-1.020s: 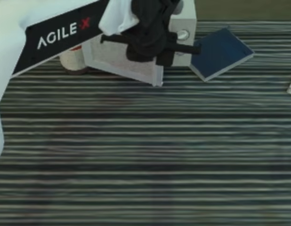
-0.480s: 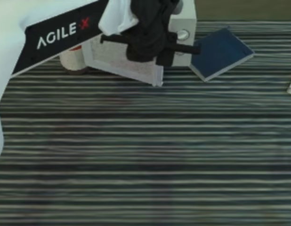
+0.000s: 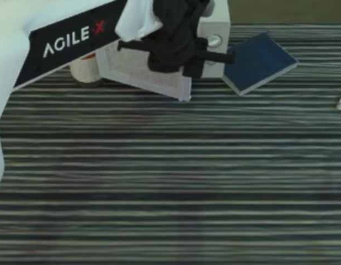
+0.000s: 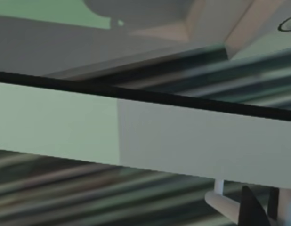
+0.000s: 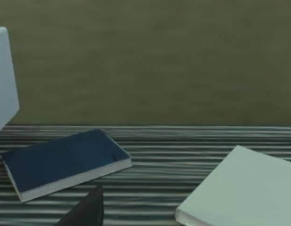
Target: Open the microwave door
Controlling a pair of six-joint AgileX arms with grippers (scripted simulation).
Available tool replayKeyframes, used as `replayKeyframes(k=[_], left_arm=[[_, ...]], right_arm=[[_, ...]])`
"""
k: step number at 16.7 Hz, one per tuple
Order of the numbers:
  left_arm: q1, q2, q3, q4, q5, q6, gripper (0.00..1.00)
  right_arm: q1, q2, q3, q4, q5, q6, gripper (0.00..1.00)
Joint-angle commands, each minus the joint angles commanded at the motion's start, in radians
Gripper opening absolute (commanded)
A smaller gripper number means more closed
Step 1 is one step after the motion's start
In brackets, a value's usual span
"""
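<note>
1 microwave [image 3: 214, 25], 1 door [image 3: 143, 72] ajar, left gripper [image 3: 188, 70], grip unclear.

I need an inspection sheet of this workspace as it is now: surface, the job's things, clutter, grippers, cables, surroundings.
Surface: striped table, dark and light bands.
Job's things: white microwave at the far edge; microwave door swung partly open, its free edge toward the table's front.
Clutter: dark blue book to the microwave's right; jar to its left, mostly hidden; pale book at the right edge.
Grippers: left gripper at the door's free edge; right gripper's dark fingertip only.
Cables: nothing seen.
Surroundings: plain olive backdrop.
</note>
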State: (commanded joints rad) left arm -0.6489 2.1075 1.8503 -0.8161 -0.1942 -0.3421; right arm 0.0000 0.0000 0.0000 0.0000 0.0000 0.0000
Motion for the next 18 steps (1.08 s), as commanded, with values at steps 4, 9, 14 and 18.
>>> replayKeyframes(k=[4,9,14,18], left_arm=[[-0.002,-0.02,-0.026,0.016,0.017,0.019,0.0],[0.016,-0.082,-0.12,0.059,0.051,0.094,0.0],[0.017,-0.086,-0.13,0.061,0.054,0.101,0.0],[0.017,-0.086,-0.13,0.061,0.054,0.101,0.0]], right_arm=[[0.0,0.0,0.0,0.0,0.0,0.0,1.0],[0.0,0.0,0.0,0.0,0.0,0.0,1.0],[0.0,0.0,0.0,0.0,0.0,0.0,1.0],[0.0,0.0,0.0,0.0,0.0,0.0,1.0]])
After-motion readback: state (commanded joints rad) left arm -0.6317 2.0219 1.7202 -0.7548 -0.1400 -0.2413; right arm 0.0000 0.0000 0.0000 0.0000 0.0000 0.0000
